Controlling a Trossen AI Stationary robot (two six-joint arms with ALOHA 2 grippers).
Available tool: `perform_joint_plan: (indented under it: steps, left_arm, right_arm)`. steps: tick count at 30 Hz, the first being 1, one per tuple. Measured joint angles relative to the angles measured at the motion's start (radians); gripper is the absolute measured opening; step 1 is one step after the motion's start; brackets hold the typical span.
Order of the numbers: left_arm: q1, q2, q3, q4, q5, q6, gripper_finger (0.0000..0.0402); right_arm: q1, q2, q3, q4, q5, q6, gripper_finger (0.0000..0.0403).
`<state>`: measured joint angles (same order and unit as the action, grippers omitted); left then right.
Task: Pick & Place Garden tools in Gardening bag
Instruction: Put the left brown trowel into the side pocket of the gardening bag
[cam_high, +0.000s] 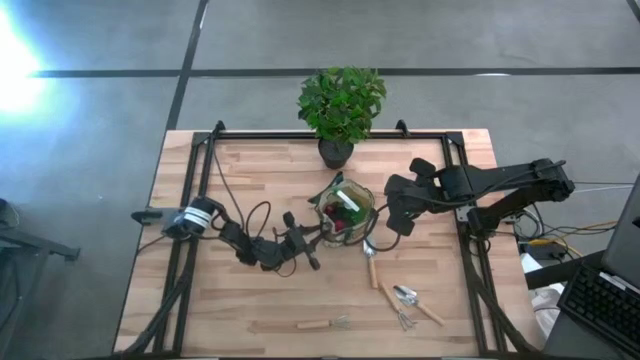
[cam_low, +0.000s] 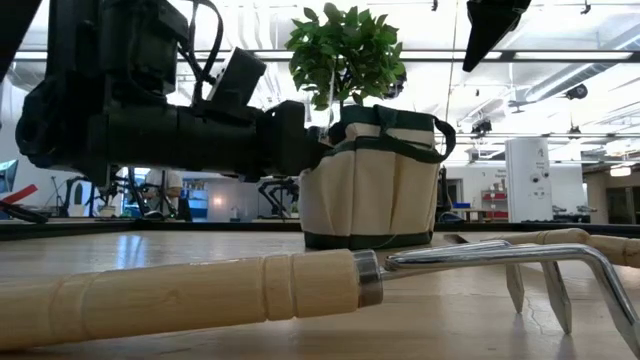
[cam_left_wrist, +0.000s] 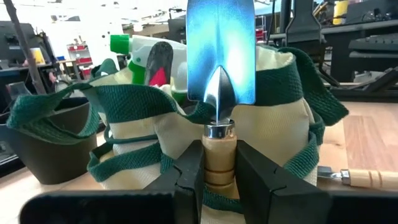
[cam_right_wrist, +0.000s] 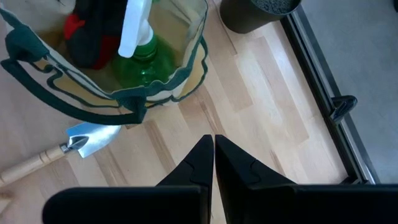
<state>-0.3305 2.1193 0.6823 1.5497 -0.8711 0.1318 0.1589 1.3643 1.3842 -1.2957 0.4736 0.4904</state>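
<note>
A wooden-handled trowel is pinched by the left gripper at the gardening bag's nine o'clock side; right gripper, pressed together, hovers at three o'clock.

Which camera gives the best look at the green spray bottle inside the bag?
The right wrist view: the green plastic spray bottle with its white trigger shows fully. The left wrist view catches only its top; the high view a speck; the low view hides it.

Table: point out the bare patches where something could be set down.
Free: the far-left stretch of table beside the potted plant, and the near-left corner left of the lone rake. Crowded: around the gardening bag and the tools near it.
</note>
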Motion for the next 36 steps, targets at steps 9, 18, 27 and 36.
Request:
perform_joint_plan:
  steps: [9,18,27,36]
  left_arm:
    - [0.000,-0.001,0.000,0.002,-0.001,-0.001,0.0076]
    - [0.000,-0.002,0.000,0.001,-0.001,-0.006,0.0084]
    - [0.000,-0.016,-0.001,-0.005,-0.005,-0.032,0.0105]
    - [-0.002,-0.084,-0.018,-0.084,0.011,-0.028,0.0152]
  right_arm:
    - [0.000,0.000,-0.001,0.000,0.000,0.000,0.0008]
    - [0.000,0.000,-0.001,0.000,0.000,0.000,0.0008]
    - [0.000,0.000,-0.001,-0.001,-0.002,0.000,0.0008]
    - [0.000,0.000,-0.001,-0.002,-0.002,0.000,0.0008]
